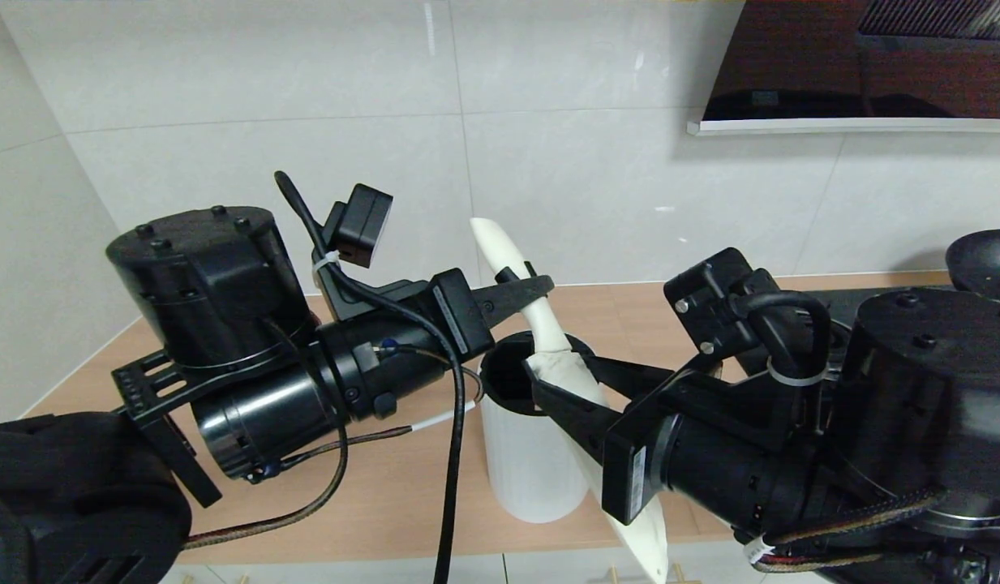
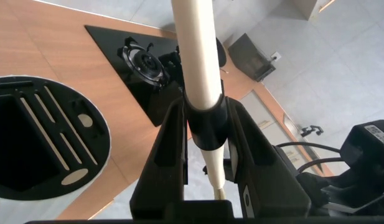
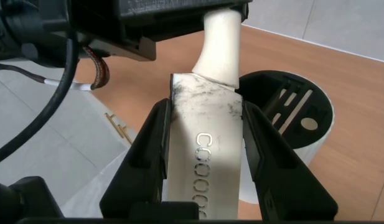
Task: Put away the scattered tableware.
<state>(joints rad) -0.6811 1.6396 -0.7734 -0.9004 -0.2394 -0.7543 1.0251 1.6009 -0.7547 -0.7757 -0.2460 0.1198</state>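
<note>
A white knife with a smudged blade and a pale handle hangs tilted over a white cylindrical holder with a black slotted top. My left gripper is shut on the handle, just above the holder's rim. My right gripper is opening around the blade, its fingers still at both blade edges. The holder's slotted top lies below and beside the knife, and its slots show past the blade. The knife's tip points down past the counter's front edge.
The holder stands on a wooden counter near its front edge. A black cooktop with a burner lies to the right, with a dark pan at the far right. A tiled wall rises behind.
</note>
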